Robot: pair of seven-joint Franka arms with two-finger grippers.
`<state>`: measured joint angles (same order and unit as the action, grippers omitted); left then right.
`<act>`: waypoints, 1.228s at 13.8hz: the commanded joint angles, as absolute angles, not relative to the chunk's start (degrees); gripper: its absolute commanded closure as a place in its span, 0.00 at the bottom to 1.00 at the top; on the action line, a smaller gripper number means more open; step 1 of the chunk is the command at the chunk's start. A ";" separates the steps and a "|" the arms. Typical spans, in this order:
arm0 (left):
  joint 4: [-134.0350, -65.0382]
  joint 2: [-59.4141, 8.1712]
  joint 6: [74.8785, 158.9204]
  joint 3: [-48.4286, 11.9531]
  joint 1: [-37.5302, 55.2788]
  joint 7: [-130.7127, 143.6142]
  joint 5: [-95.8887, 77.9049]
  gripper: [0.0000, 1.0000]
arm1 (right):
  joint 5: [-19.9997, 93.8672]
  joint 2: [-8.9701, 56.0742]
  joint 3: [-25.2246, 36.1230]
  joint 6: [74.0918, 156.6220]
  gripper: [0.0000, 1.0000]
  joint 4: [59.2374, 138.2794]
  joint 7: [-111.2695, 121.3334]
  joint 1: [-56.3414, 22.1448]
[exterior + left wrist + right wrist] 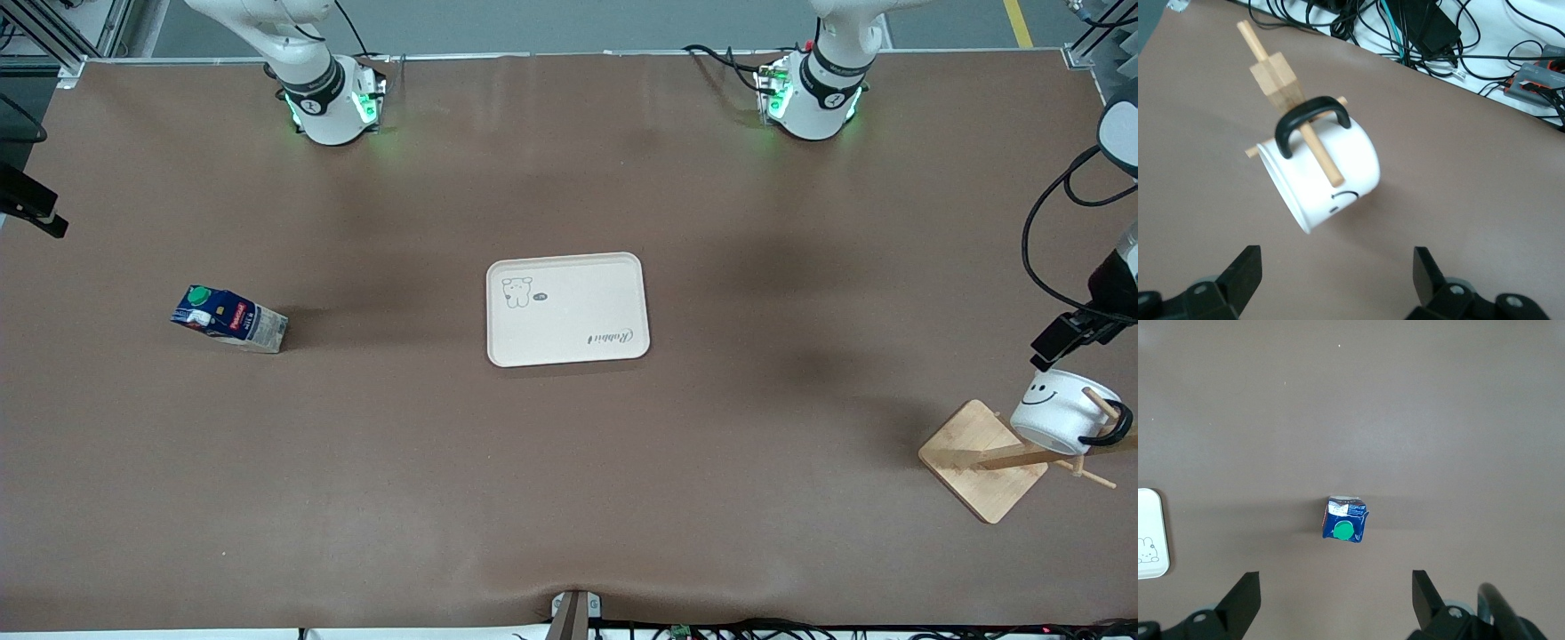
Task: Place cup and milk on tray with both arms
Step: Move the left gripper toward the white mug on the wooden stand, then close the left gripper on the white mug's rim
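A: Tray (569,311), cream, at the middle of the brown table (569,498). We see it lying flat, its bear drawing toward the right arm's end and its script lettering toward the corner nearest the front camera. Nothing rests on it.

B: Milk (229,319), dark blue with a green cap. We find it standing upright on the table toward the right arm's end, well apart from the tray. In the right wrist view its cap faces the camera (1344,529).

A: Right gripper (1335,603)? We see it in its own wrist view and at the left edge of the front view, high over the milk, fingers spread wide with nothing between them.

B: Cup (1058,412), white with a smiley face and black handle. We see it hanging by the handle on a peg of the wooden rack (987,462), which stands near the table's edge at the left arm's end, its rim tilted sideways.

A: Left gripper (1062,342). We see it in the air just above the cup. In the left wrist view its fingers (1245,270) stand wide apart, gripping nothing, with the cup (1331,177) ahead of them and untouched.
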<state>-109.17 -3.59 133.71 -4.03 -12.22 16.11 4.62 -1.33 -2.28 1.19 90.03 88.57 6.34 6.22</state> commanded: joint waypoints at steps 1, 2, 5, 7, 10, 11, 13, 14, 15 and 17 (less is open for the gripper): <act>-113.28 -2.28 139.20 -4.48 -14.14 10.13 2.03 0.00 | -2.02 -1.58 0.97 89.38 0.00 87.19 5.63 6.15; -114.07 -2.46 140.70 -4.48 -15.11 7.24 0.80 0.00 | -2.02 -1.58 0.97 89.30 0.00 87.19 5.63 6.15; -114.61 -3.07 141.85 -4.39 -15.82 1.08 -3.94 0.00 | -1.93 -1.58 0.97 89.30 0.00 87.19 5.45 6.24; -114.70 -3.60 142.65 -4.48 -15.91 -1.48 -7.46 0.00 | -1.85 -1.58 0.97 89.47 0.00 87.19 5.45 6.24; -114.70 -4.74 144.04 -4.39 -16.26 -6.22 -7.82 0.00 | -1.85 -1.15 0.97 89.47 0.00 87.19 5.45 5.98; -114.70 -5.36 144.92 -4.48 -16.61 -6.59 -7.91 0.00 | -1.85 -1.06 0.97 89.47 0.00 87.19 5.45 5.98; -114.70 -6.15 145.89 -4.48 -16.70 -6.68 -7.82 0.00 | -1.85 -0.97 0.97 89.21 0.00 87.19 5.45 5.89; -114.87 -6.41 146.68 -4.40 -16.61 -6.68 -7.82 0.00 | -1.85 -0.88 0.88 89.30 0.00 87.19 5.45 5.80; -114.87 -6.94 147.30 -4.39 -16.70 -6.68 -7.82 0.00 | -1.85 -0.70 0.88 89.38 0.00 87.19 5.45 5.63; -114.70 -8.08 149.05 -4.39 -16.70 -7.47 -7.82 0.00 | -1.85 -0.53 0.88 89.38 0.00 87.19 5.45 5.63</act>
<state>-114.39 -7.41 146.73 -4.03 -16.19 -5.48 -6.45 -1.33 -1.22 1.01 90.03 88.57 6.33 5.98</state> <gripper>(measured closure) 0.000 0.000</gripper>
